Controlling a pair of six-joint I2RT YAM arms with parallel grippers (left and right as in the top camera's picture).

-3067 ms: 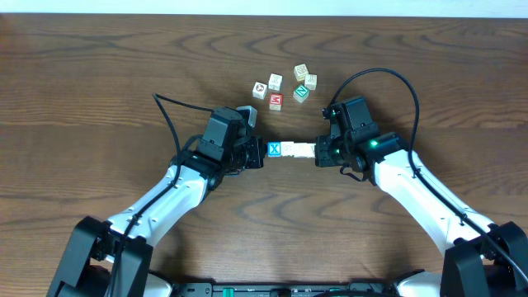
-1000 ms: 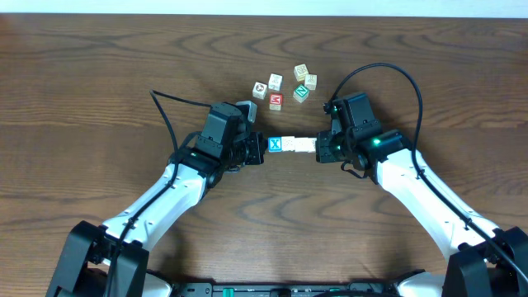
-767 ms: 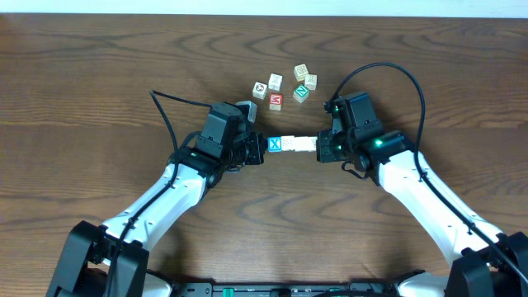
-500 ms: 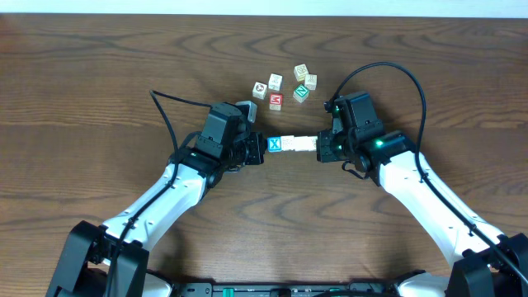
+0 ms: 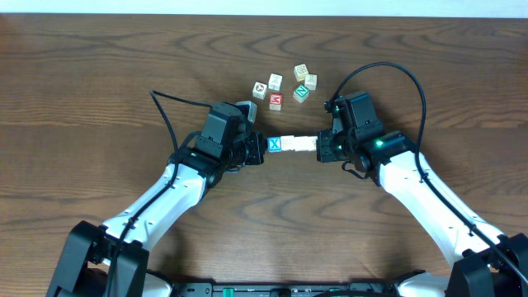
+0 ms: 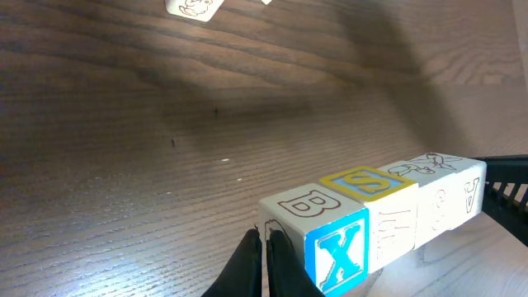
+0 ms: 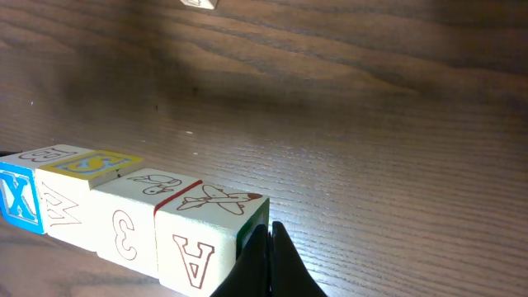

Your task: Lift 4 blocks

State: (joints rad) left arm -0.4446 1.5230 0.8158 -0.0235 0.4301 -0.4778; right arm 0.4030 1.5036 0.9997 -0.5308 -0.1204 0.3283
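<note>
Left hand (image 5: 257, 149): fingers clenched together with nothing between them, tips butted flat against the outer end face of the X block (image 6: 334, 252), which is bright blue with a white letter. Right hand (image 5: 322, 148): likewise clenched on nothing, tips pressed against the outer end of the A block (image 7: 198, 239) at the opposite end. The four blocks (image 5: 293, 145) form one straight row, face against face, and are pinched endwise between the two hands. Order from the left hand: X block, S block (image 6: 367, 183) with a yellow-framed top, a cream block with faint marks, then A block. The row sits between the two arms at mid-counter. A pale patch and shadow show beneath it in the left wrist view, and its underside is well off the counter (image 5: 99, 74). Beyond the row, well apart from it toward the far edge, lies a loose cluster: a red cube (image 5: 275, 101), a green cube (image 5: 301, 92) and several cream ones close around them.
</note>
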